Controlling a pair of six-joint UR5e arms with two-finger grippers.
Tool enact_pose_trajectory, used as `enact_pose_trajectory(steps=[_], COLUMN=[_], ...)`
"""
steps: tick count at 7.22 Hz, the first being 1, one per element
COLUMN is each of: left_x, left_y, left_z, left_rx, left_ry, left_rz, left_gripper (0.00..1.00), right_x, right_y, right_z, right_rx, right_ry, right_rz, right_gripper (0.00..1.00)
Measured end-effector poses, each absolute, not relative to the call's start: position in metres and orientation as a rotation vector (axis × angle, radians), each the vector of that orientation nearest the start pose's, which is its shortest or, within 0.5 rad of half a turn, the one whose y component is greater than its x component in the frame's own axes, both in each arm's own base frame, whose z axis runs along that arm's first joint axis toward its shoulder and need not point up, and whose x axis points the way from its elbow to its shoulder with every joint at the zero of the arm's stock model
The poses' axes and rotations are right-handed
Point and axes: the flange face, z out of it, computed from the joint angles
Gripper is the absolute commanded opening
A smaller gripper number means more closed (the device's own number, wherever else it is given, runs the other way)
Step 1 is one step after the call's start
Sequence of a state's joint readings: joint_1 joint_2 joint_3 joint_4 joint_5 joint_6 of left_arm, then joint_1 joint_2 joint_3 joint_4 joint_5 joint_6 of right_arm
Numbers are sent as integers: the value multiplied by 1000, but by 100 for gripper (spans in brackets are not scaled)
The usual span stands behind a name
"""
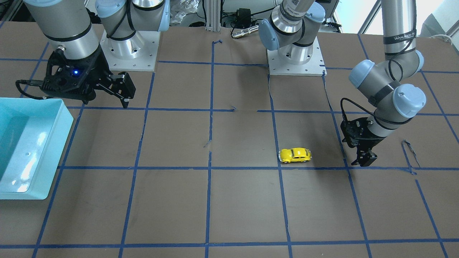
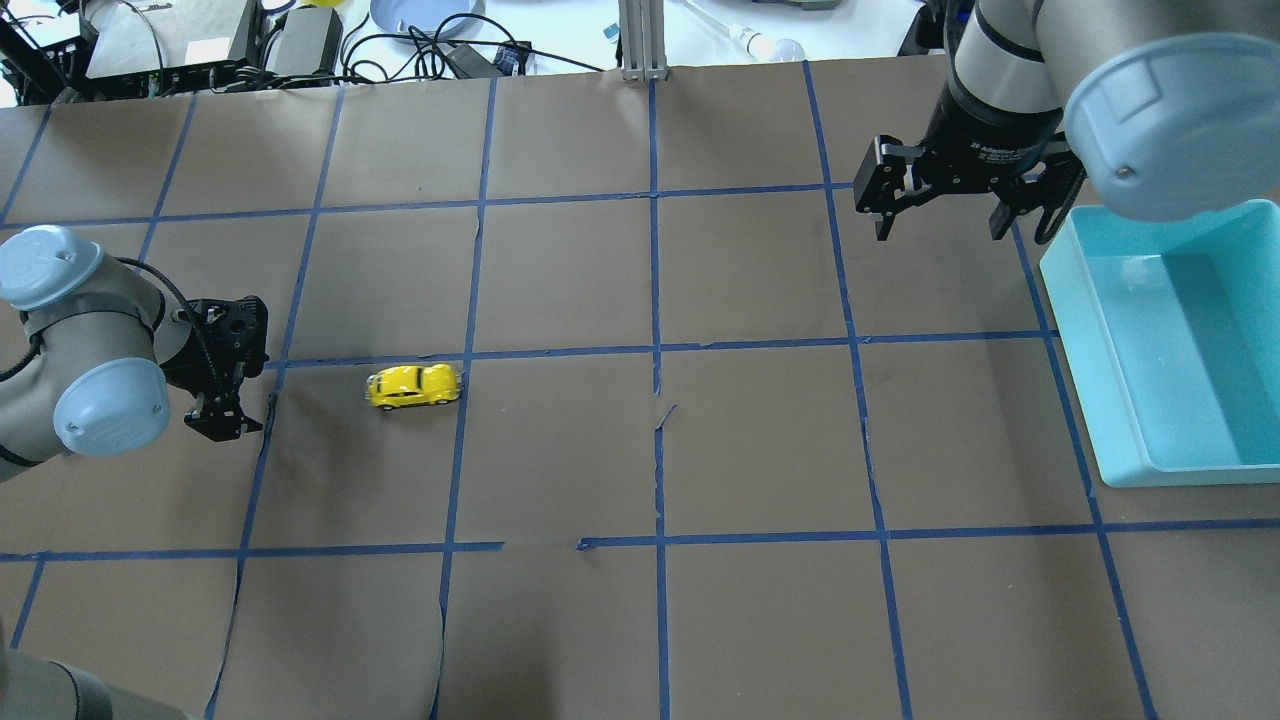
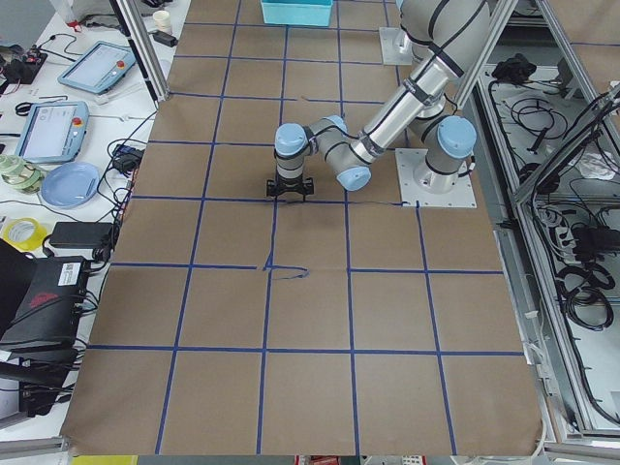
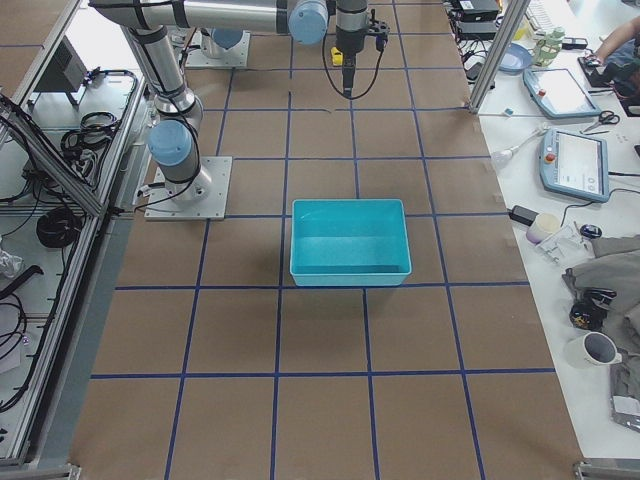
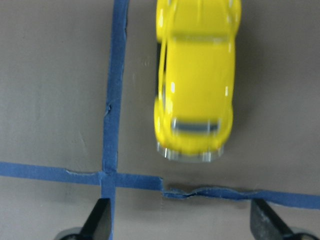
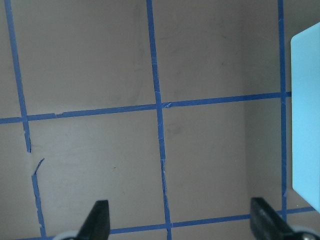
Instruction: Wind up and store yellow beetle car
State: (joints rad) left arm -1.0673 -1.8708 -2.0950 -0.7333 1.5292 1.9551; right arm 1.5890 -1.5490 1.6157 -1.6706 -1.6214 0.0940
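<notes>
The yellow beetle car [image 1: 295,155] stands on its wheels on the brown table, in the robot's left half [image 2: 414,386]. My left gripper [image 2: 218,418] is low over the table beside the car, a short gap away, open and empty [image 1: 365,162]. In the left wrist view the car [image 5: 196,80] lies just ahead of the open fingertips [image 5: 100,220], beyond a blue tape line. My right gripper [image 2: 958,222] hovers open and empty at the far right, next to the teal bin [image 2: 1080,370]. It also shows in the front view [image 1: 122,91] and its wrist view [image 6: 181,225].
The teal bin [image 1: 62,136] is empty and sits at the table's right end [image 4: 350,278]; its corner shows in the right wrist view [image 6: 306,110]. Blue tape lines grid the brown table cover [image 1: 211,200]. Arm bases [image 1: 296,57] stand along the robot's edge.
</notes>
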Motion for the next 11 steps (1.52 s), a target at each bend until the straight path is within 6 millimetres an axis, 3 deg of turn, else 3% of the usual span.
enact_pose_trajectory(steps=[2, 3, 5, 7, 8, 9, 11], left_x=[107, 94, 38, -53, -88, -108, -123], left_y=[-501, -505, -531, -544, -541, -535, -517], left_z=[192, 206, 270, 356, 390, 416, 451], left_rx=[2021, 1979, 1883, 1688, 1525, 1315, 878], left_ry=[2398, 2431, 2552, 2718, 2809, 2904, 3051], left_rz=[-82, -90, -68, -24, -19, -33, -79], left_gripper=[96, 96, 96, 96, 96, 96, 100], right_x=[137, 137, 137, 138, 138, 138, 126], right_y=[-501, -501, -502, -503, -505, -509, -518], right_z=[467, 467, 464, 461, 451, 436, 405], right_rx=[118, 115, 102, 0, -35, -88, -480], right_ry=[3186, 3185, 3191, 3197, 3199, 3197, 3162], right_rz=[-65, -63, -58, -45, -11, 4, -28], right_gripper=[100, 100, 100, 100, 100, 100, 100])
